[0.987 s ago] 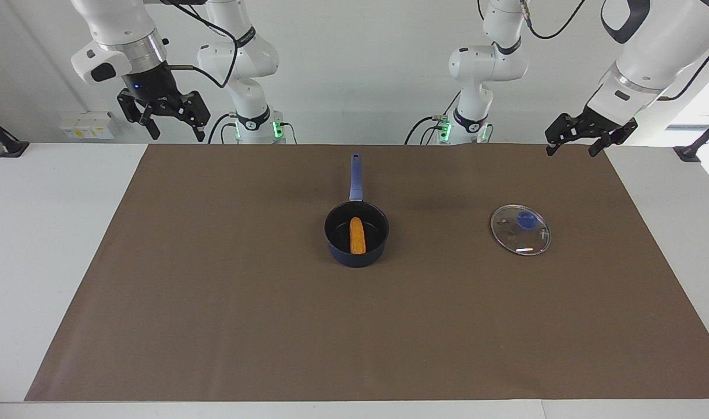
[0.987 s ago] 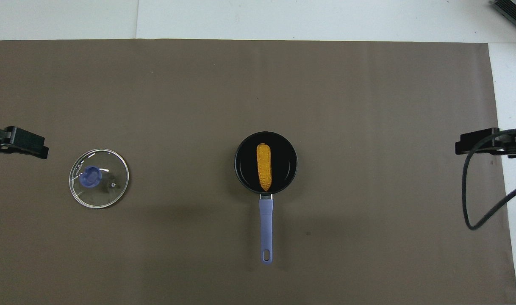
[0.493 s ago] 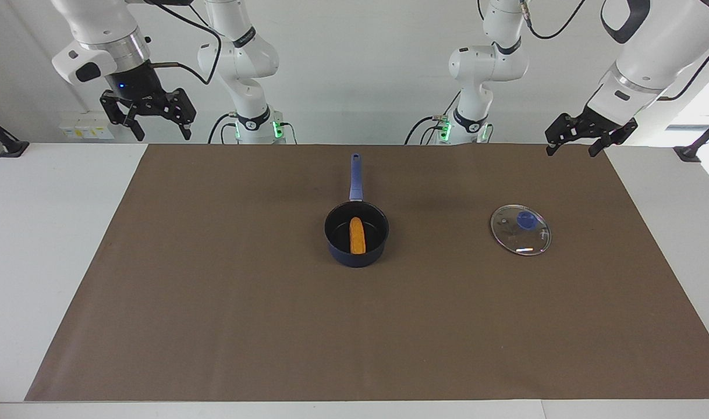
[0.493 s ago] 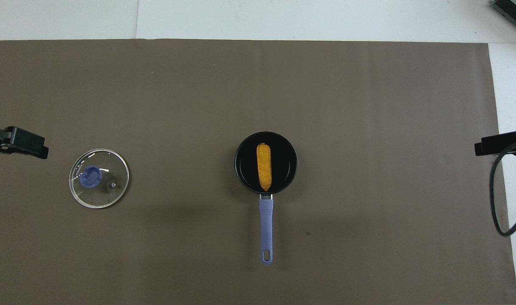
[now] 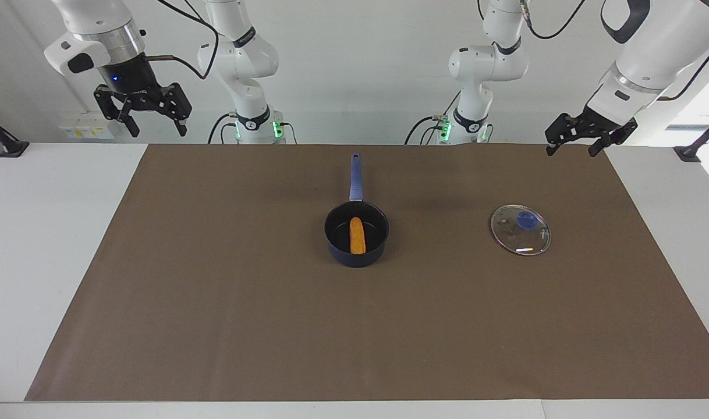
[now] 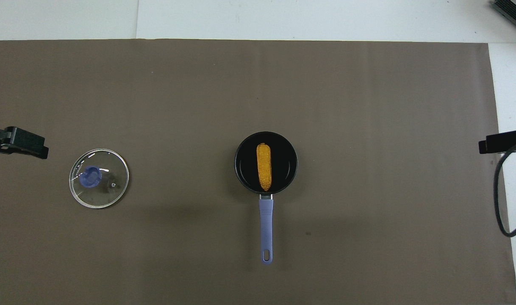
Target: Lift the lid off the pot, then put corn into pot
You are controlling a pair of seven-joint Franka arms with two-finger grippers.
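Lid (image 5: 520, 230): off, flat at frame right
Corn (image 5: 358, 235): inside pot (image 5: 356, 234), frame centre
Left gripper (image 5: 575, 141): upper right, open, empty
Right gripper (image 5: 143, 115): upper left, open, empty
Left to do: apparently nothing

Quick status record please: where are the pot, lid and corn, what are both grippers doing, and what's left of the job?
pot: mid-mat, uncovered, handle pointing toward the robots
corn: lying inside the pot
lid: flat on the brown mat, toward the left arm's end, knob up
left gripper: open, empty, raised over the mat's corner
right gripper: open, empty, raised near its end of the table
remaining: nothing apparent; both steps look done
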